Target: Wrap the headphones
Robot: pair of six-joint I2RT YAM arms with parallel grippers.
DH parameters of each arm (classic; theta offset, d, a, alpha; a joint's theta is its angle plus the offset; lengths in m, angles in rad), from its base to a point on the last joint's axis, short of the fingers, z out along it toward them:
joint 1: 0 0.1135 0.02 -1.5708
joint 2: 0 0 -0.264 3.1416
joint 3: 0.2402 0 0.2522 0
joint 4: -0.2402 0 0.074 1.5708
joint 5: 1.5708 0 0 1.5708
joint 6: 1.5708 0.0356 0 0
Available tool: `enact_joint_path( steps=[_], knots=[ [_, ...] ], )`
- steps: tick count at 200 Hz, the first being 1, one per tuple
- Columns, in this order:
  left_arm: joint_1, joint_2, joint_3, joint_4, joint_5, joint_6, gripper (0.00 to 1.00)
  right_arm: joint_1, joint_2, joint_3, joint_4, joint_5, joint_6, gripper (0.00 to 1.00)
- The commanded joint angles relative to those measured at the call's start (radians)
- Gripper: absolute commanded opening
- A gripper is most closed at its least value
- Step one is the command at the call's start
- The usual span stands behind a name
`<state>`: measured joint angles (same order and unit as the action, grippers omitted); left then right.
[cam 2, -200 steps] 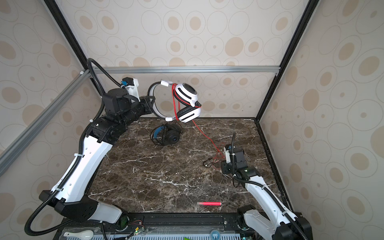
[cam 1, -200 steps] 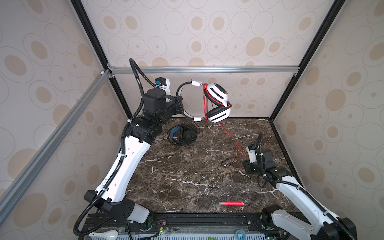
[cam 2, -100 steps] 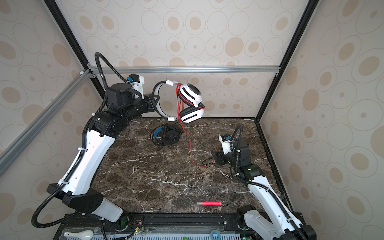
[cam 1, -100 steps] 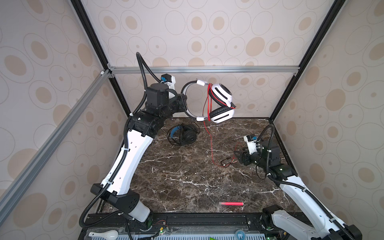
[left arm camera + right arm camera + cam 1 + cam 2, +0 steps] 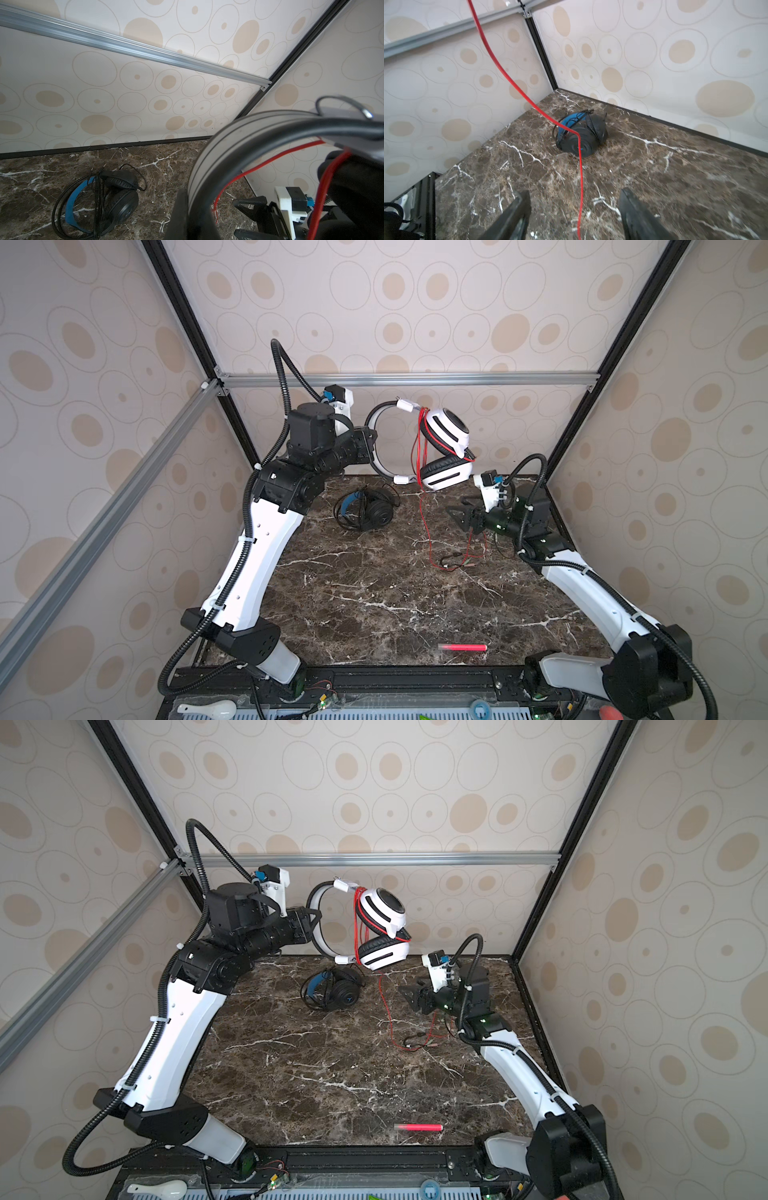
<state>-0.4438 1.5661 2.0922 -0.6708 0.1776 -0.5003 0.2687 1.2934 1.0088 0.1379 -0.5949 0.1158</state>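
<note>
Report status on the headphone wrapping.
Done: black headset lies on the table, cable bundled around it. In hand: left gripper holds the white headset aloft, red cable partly looped on it. Left: the hanging tail, passing just in front of the jaws of the open right gripper.

In the left wrist view the white headset [image 5: 228, 149] is blurred, runs off the picture and hides one finger of the left pincer [image 5: 369, 443], while the red cable's plugs can't be made out.

Hanging headset [image 5: 446, 452] is above resting headset [image 5: 365, 512] on table [image 5: 374, 593]
</note>
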Motion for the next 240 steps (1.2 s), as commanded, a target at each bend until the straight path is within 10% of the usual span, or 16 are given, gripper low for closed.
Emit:
enact_joint_path(
  steps=[1, 133, 240],
  knots=[
    [0.004, -0.012, 0.044, 0.061, 0.035, -0.026, 0.00, 0.041, 0.065, 0.061, 0.112, -0.081, 0.036, 0.70],
    [0.004, -0.021, -0.003, 0.077, 0.042, -0.035, 0.00, 0.165, 0.349, 0.294, 0.197, -0.103, 0.049, 0.62],
    [0.004, -0.028, -0.036, 0.146, 0.049, -0.071, 0.00, 0.188, 0.409, 0.210, 0.291, -0.064, 0.123, 0.11]
  ],
)
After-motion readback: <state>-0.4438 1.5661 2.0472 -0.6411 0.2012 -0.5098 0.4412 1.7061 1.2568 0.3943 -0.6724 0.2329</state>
